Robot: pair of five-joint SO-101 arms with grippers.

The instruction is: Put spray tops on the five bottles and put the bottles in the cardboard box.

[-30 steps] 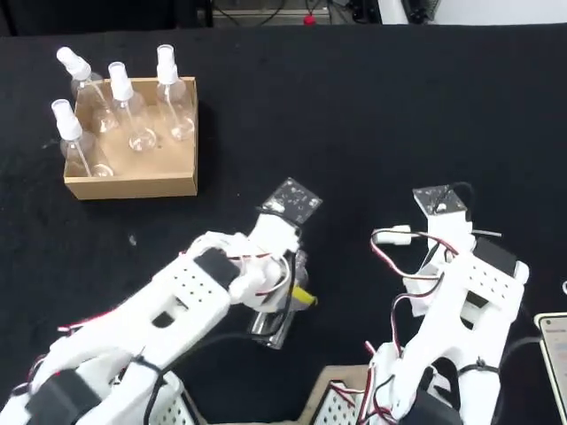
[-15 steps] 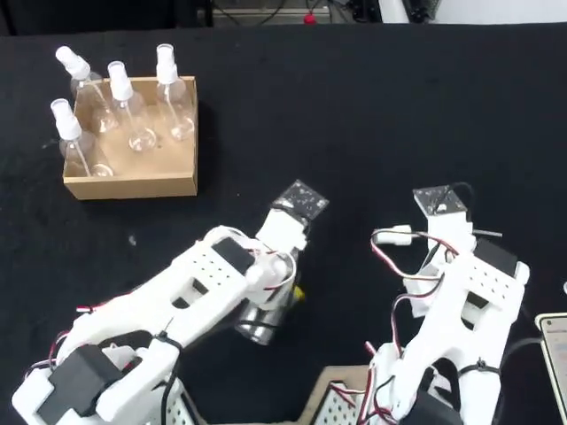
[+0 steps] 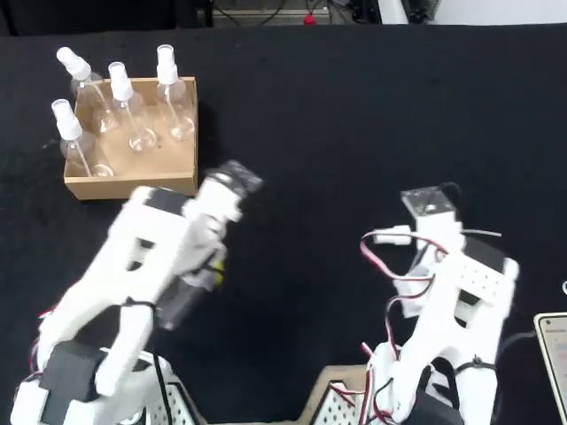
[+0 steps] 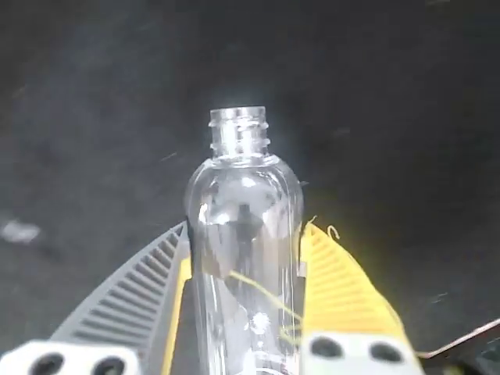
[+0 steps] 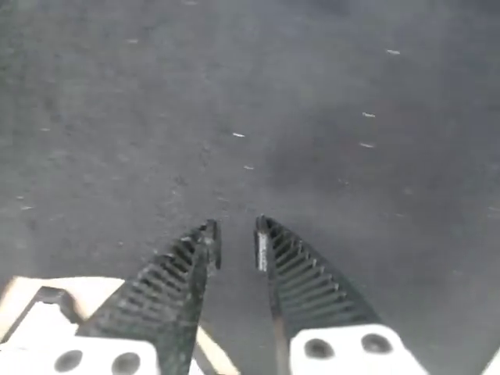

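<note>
We look down on a table covered in a matte black cloth (image 3: 372,106) flecked with lint, and beyond its far edge, past the cardboard box (image 3: 133,184), a few cables (image 3: 266,12) lie in the room. The box is a shallow, open tray of plain brown board. Four clear plastic bottles with white spray tops (image 3: 133,119) stand upright in it. Just in front of the box, on the side nearer us, the white plastic left arm (image 3: 146,257) is raised above the cloth. Its left gripper (image 4: 245,238) has one ribbed grey finger and one yellow finger closed on the rounded body of a fifth bottle (image 4: 244,187), which is see-through, with a bare threaded neck and no top. The right arm (image 3: 452,292) is well apart from the box, across the cloth. The right gripper (image 5: 234,234) has dark, ridged fingers that hang over the cloth with only a narrow gap between the tips and nothing in it.
</note>
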